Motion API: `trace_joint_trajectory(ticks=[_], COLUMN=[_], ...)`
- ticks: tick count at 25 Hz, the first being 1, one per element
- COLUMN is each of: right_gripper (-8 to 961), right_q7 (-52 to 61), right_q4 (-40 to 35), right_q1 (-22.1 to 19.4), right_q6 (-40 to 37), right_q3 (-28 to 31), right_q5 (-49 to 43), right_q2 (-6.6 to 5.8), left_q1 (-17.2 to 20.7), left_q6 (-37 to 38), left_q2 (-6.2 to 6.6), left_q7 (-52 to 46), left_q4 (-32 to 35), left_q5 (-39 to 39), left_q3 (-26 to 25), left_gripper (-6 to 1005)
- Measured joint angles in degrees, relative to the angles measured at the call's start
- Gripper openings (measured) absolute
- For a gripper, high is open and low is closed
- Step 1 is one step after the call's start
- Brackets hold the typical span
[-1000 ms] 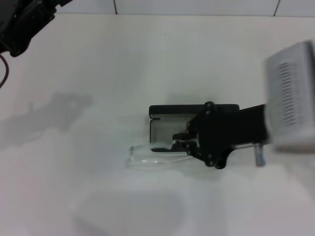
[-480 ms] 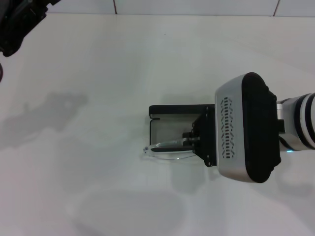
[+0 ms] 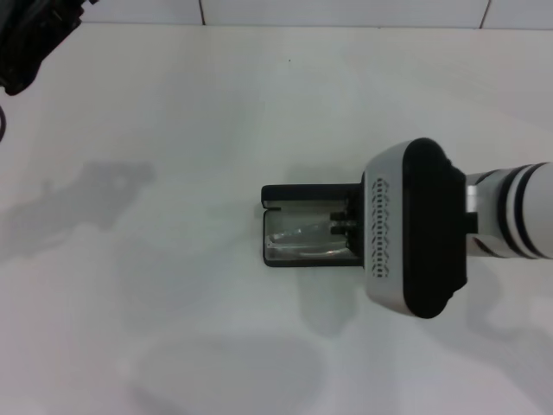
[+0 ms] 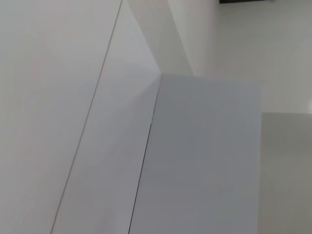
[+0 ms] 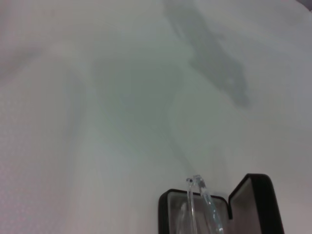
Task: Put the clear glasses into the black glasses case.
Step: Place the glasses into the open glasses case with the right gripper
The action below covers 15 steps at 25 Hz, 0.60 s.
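The black glasses case [image 3: 311,192] lies open at the middle of the white table, its lid [image 5: 254,200] raised and its grey lining showing. The clear glasses [image 3: 298,235] are held just above the case's tray; in the right wrist view the clear glasses [image 5: 201,201] stand tilted over the lining. My right gripper [image 3: 340,225] reaches in from the right over the case's right end, shut on the glasses, with its wrist housing hiding most of it. My left arm [image 3: 34,35] stays parked at the far left corner.
The white table [image 3: 173,130] spreads around the case. A tiled wall edge [image 3: 346,17] runs along the back. The left wrist view holds only pale flat surfaces.
My right gripper has carried the clear glasses from just in front of the case back over its tray. The left arm has stayed put.
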Motion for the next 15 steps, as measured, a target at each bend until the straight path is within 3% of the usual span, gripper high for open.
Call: trace_joint_trajectory(ticks=[15], right_gripper=[74], right_q7=[0.5], right_q4=[5.9], right_q1=[0.1], right_q6=[9.7], right_q3=[-5.3], right_q5=[-4.1], right_q2=[0.02], left_q1=[0.4], left_q6=[-0.2], left_q2=[-0.22], left_q7=[0.5], left_q4=[-0.1], left_q5=[0.4], left_q3=[-1.3], left_gripper=[117])
